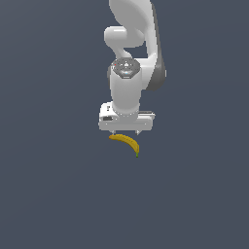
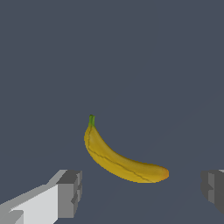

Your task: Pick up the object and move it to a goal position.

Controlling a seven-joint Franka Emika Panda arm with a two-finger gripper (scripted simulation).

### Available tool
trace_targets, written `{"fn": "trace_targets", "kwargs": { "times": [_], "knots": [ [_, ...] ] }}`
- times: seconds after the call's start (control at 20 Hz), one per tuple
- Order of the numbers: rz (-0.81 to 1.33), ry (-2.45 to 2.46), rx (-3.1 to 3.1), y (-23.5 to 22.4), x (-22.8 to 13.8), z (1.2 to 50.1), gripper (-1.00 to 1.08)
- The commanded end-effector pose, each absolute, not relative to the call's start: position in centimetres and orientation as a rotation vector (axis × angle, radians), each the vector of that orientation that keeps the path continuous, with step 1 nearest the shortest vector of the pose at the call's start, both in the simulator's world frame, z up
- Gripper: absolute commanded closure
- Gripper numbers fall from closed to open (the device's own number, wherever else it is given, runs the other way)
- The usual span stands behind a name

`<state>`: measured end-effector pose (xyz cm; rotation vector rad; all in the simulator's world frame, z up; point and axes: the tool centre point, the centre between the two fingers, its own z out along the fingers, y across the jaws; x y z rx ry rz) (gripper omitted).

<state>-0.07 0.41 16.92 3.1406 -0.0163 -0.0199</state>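
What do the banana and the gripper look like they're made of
Banana: a matte yellow peel with dark seam lines and a green stem, rendered rather than real. Gripper: looks like smooth white plastic or painted metal, with grey pads on the jaws.

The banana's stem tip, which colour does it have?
Green, while the rest of the banana is yellow. It shows best in the wrist view.

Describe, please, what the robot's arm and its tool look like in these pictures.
The arm is glossy white with rounded, bulbous links and a dark grey band along one side. A grey circular cap with a small red mark tops the wrist joint. The tool has a boxy white body; the wrist view shows blocky grey fingertips. No cables are visible.
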Motion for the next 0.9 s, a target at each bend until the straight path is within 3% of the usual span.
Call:
{"fn": "trace_targets", "kwargs": {
  "times": [0.0,0.85],
  "knots": [
    [-0.020,-0.016,3.141,0.41,-0.07,16.92,-0.92],
    [0.013,0.041,3.166,1.26,0.44,17.32,-0.92]
  ]
}}
